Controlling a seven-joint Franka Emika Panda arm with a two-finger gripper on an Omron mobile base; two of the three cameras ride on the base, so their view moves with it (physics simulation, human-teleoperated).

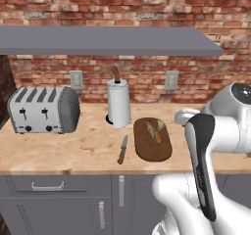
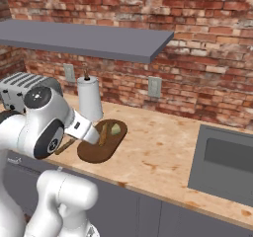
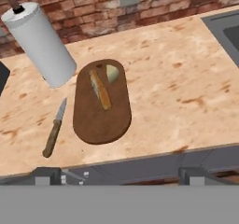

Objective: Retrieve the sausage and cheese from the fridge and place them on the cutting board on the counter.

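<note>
open pincer [image 3: 119, 175] above dark oval cutting board [image 3: 100, 122]

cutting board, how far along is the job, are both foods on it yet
Both look placed: the sausage lies lengthwise on the cutting board, and the cheese sits beside it near the board's far end. Nothing is in hand: the claw is open and empty, back from the board. Nothing appears left to fetch.

dark brown cutting board [image 3: 102, 120], pale yellow cheese [image 3: 112, 73], red brick wall [image 1: 122, 4], grey toaster [image 1: 43, 110]
</note>
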